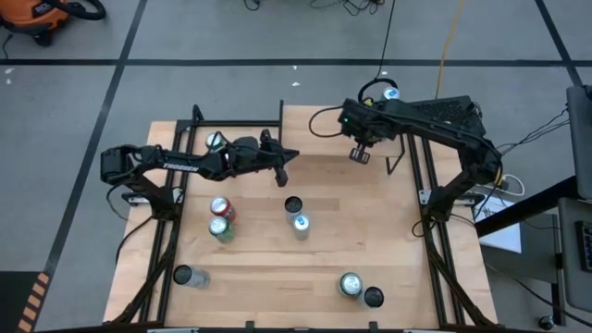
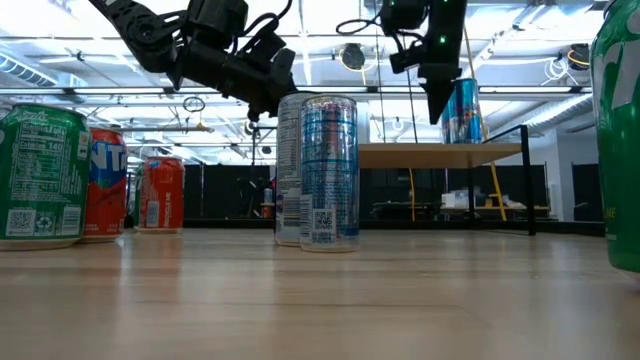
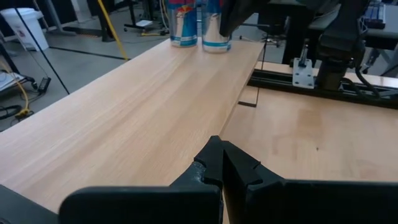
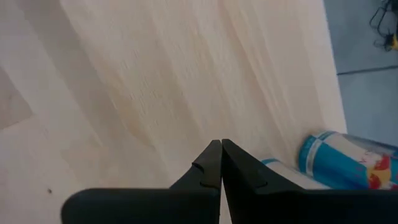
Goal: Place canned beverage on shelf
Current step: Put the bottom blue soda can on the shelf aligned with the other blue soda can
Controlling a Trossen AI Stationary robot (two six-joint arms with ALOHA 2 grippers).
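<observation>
The shelf (image 1: 319, 129) stands at the table's far edge, a light plank on thin black legs (image 2: 440, 153). Two blue cans stand on its right end (image 3: 183, 25) (image 3: 216, 28); one shows in the low view (image 2: 464, 110). My right gripper (image 1: 359, 154) is shut and empty above the shelf's near edge, just beside those cans (image 4: 348, 163). My left gripper (image 1: 282, 174) is shut and empty at the shelf's near left corner (image 3: 222, 163). Several more cans stand on the table: red (image 1: 220, 207), green (image 1: 220, 228), and a slim blue-and-silver one (image 2: 328, 170).
Other cans stand on the table at mid (image 1: 293, 204), near left (image 1: 185, 276) and near right (image 1: 350, 284) (image 1: 373, 297). One can (image 1: 215, 141) stands beside my left arm. The shelf's left and middle top (image 3: 124, 106) is bare.
</observation>
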